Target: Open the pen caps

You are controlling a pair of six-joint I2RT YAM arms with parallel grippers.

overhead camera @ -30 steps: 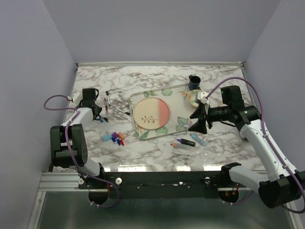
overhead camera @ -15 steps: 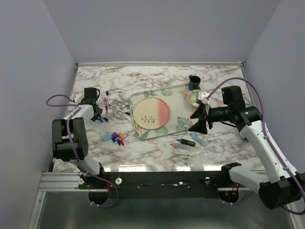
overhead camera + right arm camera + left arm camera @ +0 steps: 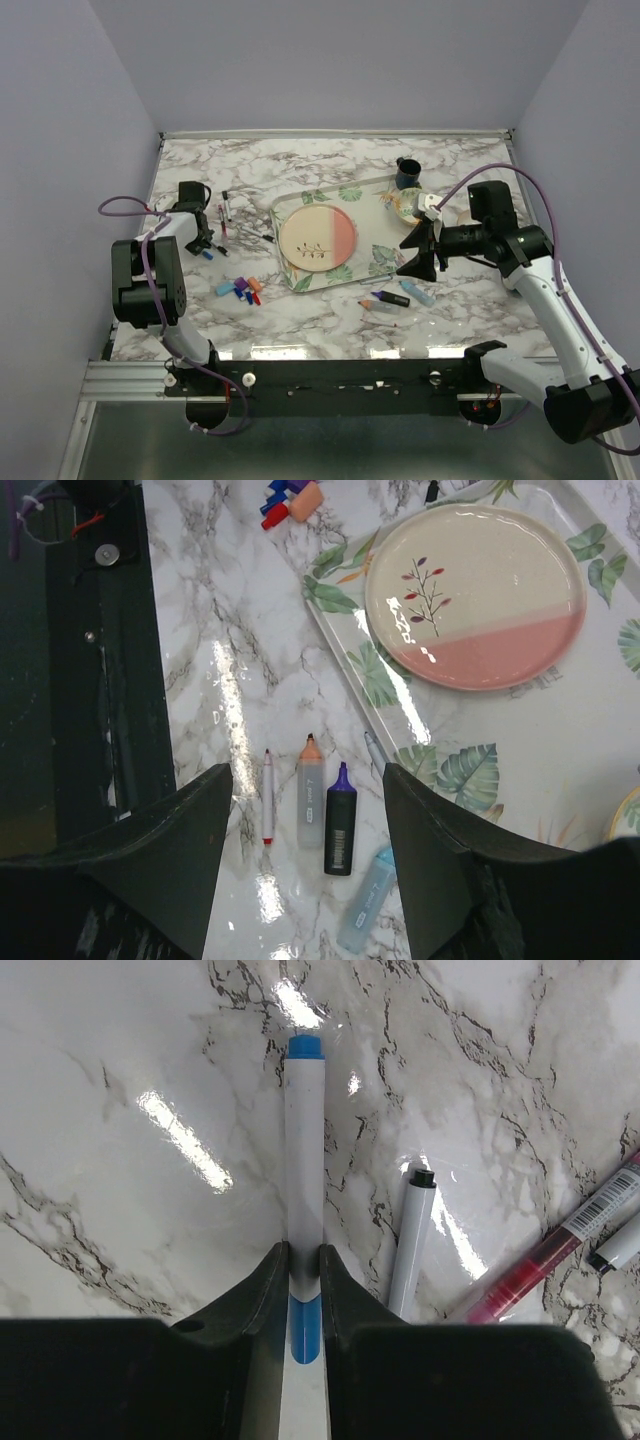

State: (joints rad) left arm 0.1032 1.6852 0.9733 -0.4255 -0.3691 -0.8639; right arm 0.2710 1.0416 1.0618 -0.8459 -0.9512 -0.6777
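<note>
Left gripper [image 3: 303,1255]: almost closed, both fingers press the sides of the white pen [image 3: 304,1160], at the left side of the marble table [image 3: 130,1060].
White pen: lies flat, its blue end [image 3: 305,1046] points away from the fingers.
Beside it: a black-tipped pen [image 3: 410,1250] and a red pen [image 3: 545,1260], both apart from the fingers.
Right gripper [image 3: 307,772]: wide open, holds nothing, hangs above the highlighters [image 3: 340,825], near the tray [image 3: 335,598].
Loose pen caps [image 3: 240,290]: a small heap on the table, between the left arm and the tray.
</note>
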